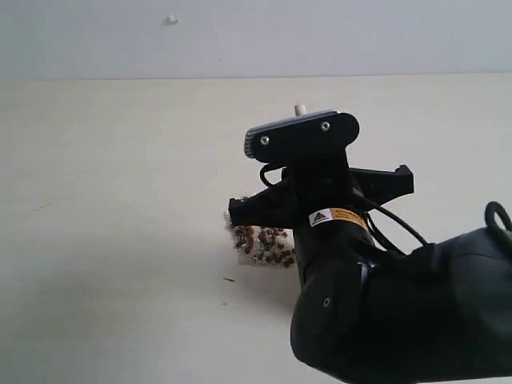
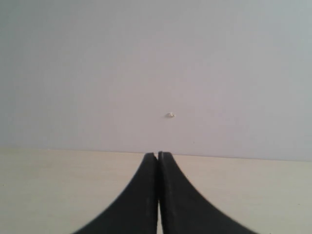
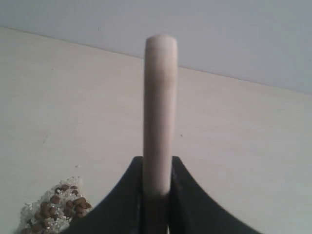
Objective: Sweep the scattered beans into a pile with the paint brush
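The beans (image 1: pixel 264 244), small and reddish-brown, lie mixed with whitish crumbs in a tight patch on the pale table (image 1: pixel 112 200), just left of the right arm (image 1: pixel 400 312). They also show in the right wrist view, where the beans (image 3: pixel 58 204) sit beside the jaws. My right gripper (image 3: pixel 157 161) is shut on the paint brush handle (image 3: pixel 160 97), a pale wooden shaft standing up between the fingers. Only the handle's tip (image 1: pixel 300 108) shows above the wrist in the exterior view; the bristles are hidden. My left gripper (image 2: pixel 157 155) is shut with nothing in it, and is out of the exterior view.
The table's far edge meets a plain grey wall carrying a small white mark (image 1: pixel 171 20), also seen as the mark (image 2: pixel 170 115) from the left wrist. A tiny dark speck (image 1: pixel 230 279) lies on the table below the beans.
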`<action>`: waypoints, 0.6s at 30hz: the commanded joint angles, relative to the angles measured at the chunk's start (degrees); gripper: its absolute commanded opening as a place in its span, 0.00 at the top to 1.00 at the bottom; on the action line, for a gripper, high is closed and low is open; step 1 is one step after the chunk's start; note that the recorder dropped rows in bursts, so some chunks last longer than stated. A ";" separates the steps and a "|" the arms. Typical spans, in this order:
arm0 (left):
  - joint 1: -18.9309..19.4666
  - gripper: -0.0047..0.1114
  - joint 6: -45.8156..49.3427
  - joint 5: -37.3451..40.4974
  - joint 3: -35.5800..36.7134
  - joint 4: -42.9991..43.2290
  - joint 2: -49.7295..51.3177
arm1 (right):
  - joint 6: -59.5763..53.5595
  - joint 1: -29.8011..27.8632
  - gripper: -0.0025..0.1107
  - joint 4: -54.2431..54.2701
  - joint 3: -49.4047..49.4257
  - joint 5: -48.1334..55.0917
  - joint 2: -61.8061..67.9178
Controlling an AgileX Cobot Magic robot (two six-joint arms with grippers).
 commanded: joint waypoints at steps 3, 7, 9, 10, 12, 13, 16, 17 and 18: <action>0.11 0.96 -0.31 0.01 0.18 0.21 -0.38 | 9.59 0.17 0.98 -5.44 0.32 -0.87 3.48; 0.11 0.96 -0.31 0.01 0.18 0.21 -0.38 | 13.90 0.17 0.98 -9.21 0.32 -2.60 3.75; 0.11 0.96 -0.31 0.01 0.18 0.21 -0.38 | 13.90 0.17 0.98 -8.16 0.32 -6.40 3.75; 0.11 0.96 -0.31 0.01 0.18 0.21 -0.38 | 13.90 0.17 0.98 -7.69 0.32 -8.09 3.75; 0.11 0.96 -0.31 0.01 0.18 0.21 -0.38 | 13.79 0.17 0.98 -7.16 0.32 -8.93 3.75; 0.11 0.96 -0.31 0.01 0.18 0.21 -0.38 | 13.79 0.17 0.98 -7.27 0.32 -8.93 3.75; 0.11 0.96 -0.31 0.01 0.18 0.21 -0.38 | 12.13 0.17 0.98 -7.56 0.32 -8.93 1.30; 0.11 0.96 -0.31 0.01 0.18 0.21 -0.38 | 11.71 0.17 0.98 -7.44 0.32 -8.93 0.48; 0.11 0.96 -0.31 0.01 0.18 0.21 -0.38 | 9.97 0.17 0.98 -7.44 0.32 -8.93 -1.20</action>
